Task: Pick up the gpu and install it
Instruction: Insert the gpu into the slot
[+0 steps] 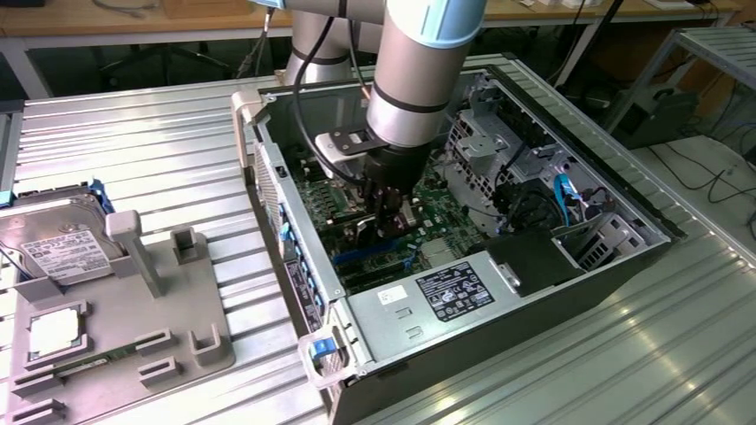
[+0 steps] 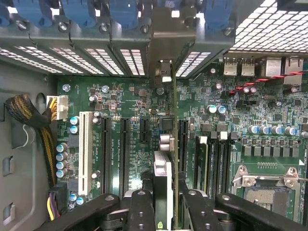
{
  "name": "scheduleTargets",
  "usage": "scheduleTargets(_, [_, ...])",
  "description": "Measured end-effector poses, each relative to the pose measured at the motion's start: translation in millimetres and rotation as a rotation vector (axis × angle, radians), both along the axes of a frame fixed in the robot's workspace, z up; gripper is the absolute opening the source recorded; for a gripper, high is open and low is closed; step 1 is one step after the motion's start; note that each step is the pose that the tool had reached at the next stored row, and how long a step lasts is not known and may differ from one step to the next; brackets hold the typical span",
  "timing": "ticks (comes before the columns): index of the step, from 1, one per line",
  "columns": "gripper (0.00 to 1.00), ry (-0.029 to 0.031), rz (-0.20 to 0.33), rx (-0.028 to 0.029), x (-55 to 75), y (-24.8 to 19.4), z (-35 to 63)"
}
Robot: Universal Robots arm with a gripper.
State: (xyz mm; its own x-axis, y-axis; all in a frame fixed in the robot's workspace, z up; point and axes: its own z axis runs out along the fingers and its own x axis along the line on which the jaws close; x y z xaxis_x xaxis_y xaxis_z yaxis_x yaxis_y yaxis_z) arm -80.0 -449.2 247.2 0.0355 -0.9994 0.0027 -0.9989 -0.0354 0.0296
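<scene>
While the gripper clasps the gpu edge-on, expansion slots flank it inside the case.

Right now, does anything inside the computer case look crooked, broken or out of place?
Nothing stands out. The gpu hangs edge-on in the gripper over the motherboard, in line with the slots. The cables sit bundled at one side.

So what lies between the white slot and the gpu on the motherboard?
Wrist view: two long black slots and one short black slot, all empty, lie between the white slot and the gpu.
</scene>
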Motion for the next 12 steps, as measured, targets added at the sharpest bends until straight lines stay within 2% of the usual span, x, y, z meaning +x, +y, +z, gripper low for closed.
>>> scheduleTargets(12, [0.28, 0.0002, 0.000, -0.0007, 0.1, -0.1, -4.2])
